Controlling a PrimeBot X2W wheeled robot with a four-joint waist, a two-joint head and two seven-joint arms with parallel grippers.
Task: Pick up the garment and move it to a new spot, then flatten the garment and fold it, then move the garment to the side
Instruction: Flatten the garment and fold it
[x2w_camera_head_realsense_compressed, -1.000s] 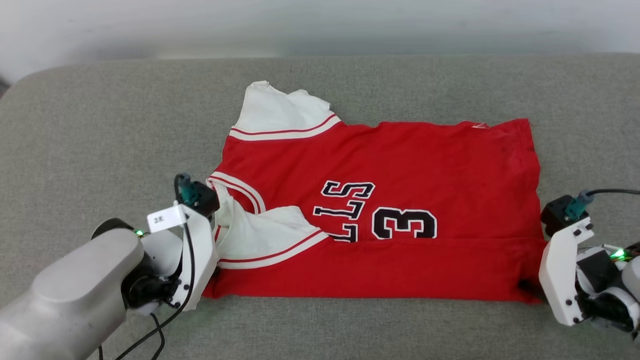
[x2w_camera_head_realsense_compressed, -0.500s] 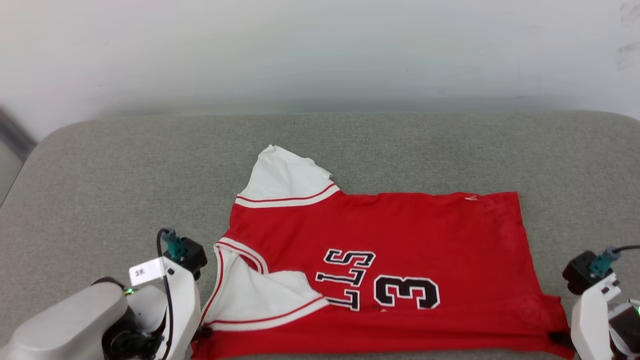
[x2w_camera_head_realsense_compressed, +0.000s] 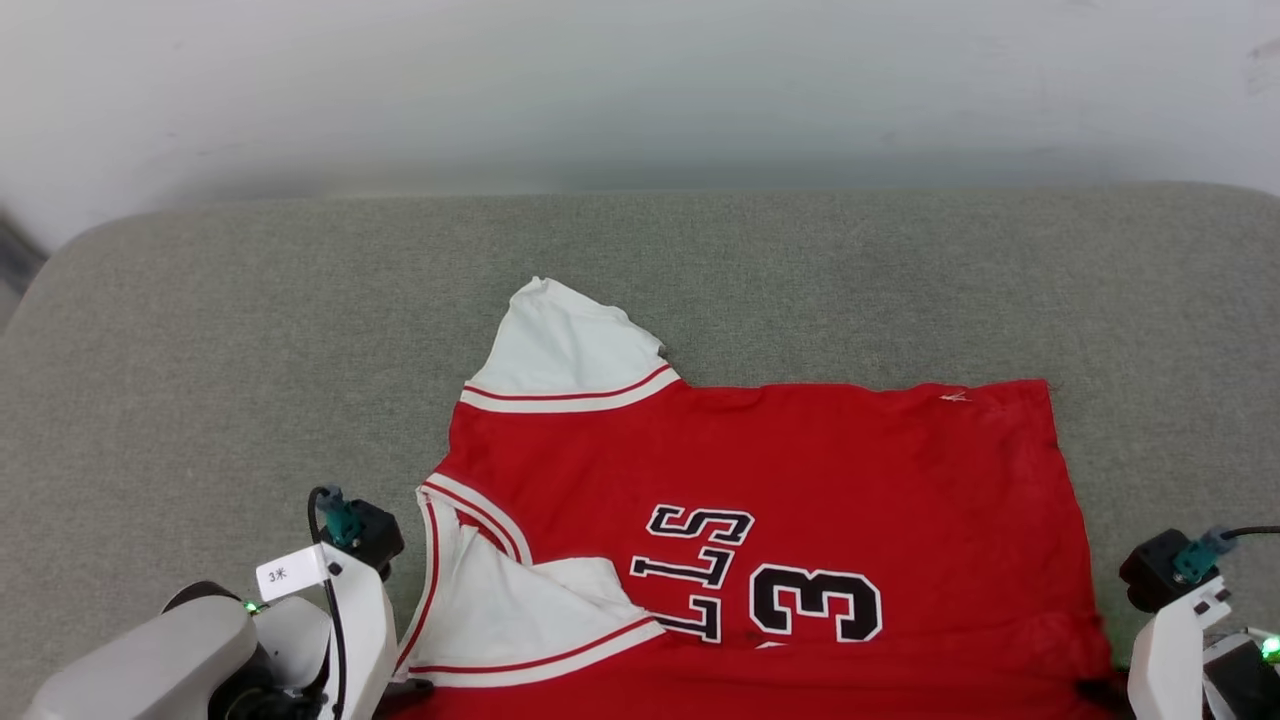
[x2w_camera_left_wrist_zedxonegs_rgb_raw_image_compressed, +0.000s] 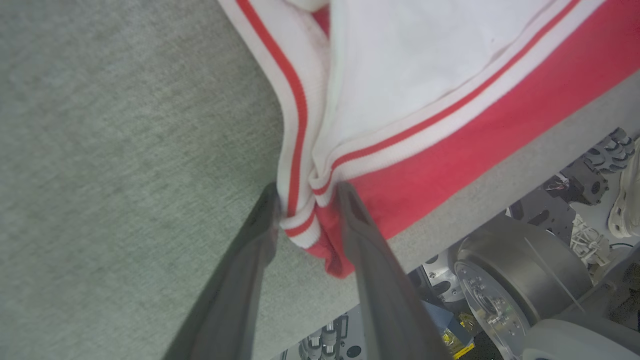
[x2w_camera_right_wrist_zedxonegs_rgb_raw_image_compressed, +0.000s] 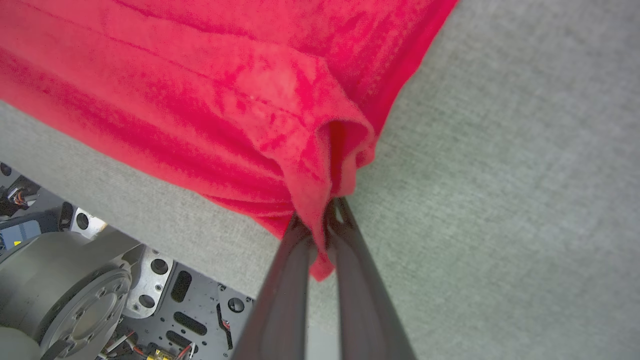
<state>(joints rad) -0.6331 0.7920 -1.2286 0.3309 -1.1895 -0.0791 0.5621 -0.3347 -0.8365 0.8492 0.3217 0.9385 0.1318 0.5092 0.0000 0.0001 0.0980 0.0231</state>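
The garment (x2w_camera_head_realsense_compressed: 760, 470), a red jersey with white sleeves and black print, lies spread on the grey cushioned surface (x2w_camera_head_realsense_compressed: 250, 380), collar to the left. Its near strip is folded over. My left gripper (x2w_camera_left_wrist_zedxonegs_rgb_raw_image_compressed: 307, 197) is at the near left corner, by the striped trim (x2w_camera_left_wrist_zedxonegs_rgb_raw_image_compressed: 295, 125). Its jaws stand apart, open, with the bunched corner (x2w_camera_left_wrist_zedxonegs_rgb_raw_image_compressed: 320, 240) lying between them. My right gripper (x2w_camera_right_wrist_zedxonegs_rgb_raw_image_compressed: 330, 210) is shut on the near right corner (x2w_camera_right_wrist_zedxonegs_rgb_raw_image_compressed: 320, 175), which is pinched into a ridge. In the head view both wrists sit at the bottom corners, left (x2w_camera_head_realsense_compressed: 340, 600) and right (x2w_camera_head_realsense_compressed: 1170, 620).
The near edge of the cushion (x2w_camera_right_wrist_zedxonegs_rgb_raw_image_compressed: 165, 220) runs just behind both held corners. My own base (x2w_camera_left_wrist_zedxonegs_rgb_raw_image_compressed: 505, 270) shows below it. A pale wall (x2w_camera_head_realsense_compressed: 640, 90) stands behind the cushion, with bare grey fabric to the left, the right and beyond the garment.
The whole head picture has shifted, so the camera has moved. The garment's near edge and both wrists now sit at the bottom of the view. The garment keeps much the same shape.
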